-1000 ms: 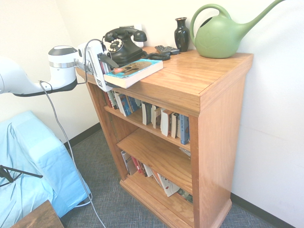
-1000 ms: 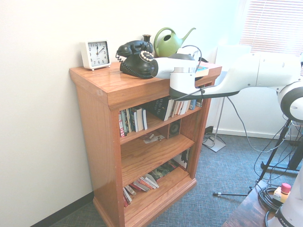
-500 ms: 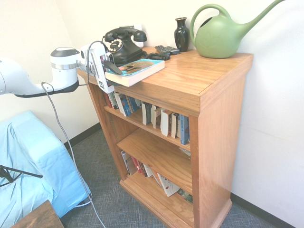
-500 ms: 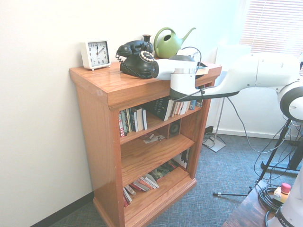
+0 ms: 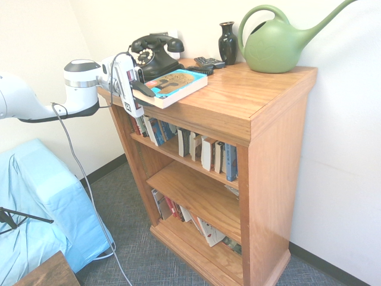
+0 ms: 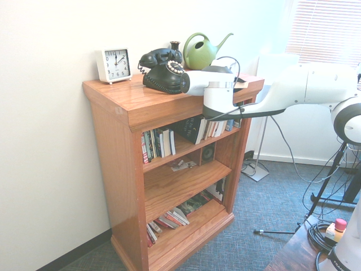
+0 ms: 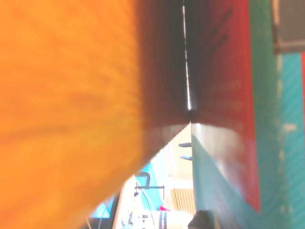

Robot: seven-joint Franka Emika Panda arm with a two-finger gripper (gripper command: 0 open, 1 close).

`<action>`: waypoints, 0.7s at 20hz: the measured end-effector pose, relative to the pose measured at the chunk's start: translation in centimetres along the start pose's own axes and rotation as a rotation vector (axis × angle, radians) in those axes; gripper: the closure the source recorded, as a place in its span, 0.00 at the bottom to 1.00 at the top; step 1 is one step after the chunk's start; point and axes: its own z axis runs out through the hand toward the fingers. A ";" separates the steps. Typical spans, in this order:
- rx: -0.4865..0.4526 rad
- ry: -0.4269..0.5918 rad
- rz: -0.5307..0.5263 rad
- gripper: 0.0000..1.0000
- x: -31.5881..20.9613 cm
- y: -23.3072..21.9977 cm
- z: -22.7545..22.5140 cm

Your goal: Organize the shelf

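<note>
The white arm reaches in from one side, its forearm low and curving up into an upright wrist just beside the tool. The tool's pale housing leans, its long side slanting down past the closed fingers. A dark finger juts out sideways, away from the wrist.

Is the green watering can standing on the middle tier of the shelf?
No, the green watering can stands on the flat top of the shelf, near the black vase.

Exterior views face bookcase front from opposite sides, above top; wrist view very close.
</note>
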 end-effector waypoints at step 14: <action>0.290 -0.199 0.182 1.00 -0.3 12.7 1.1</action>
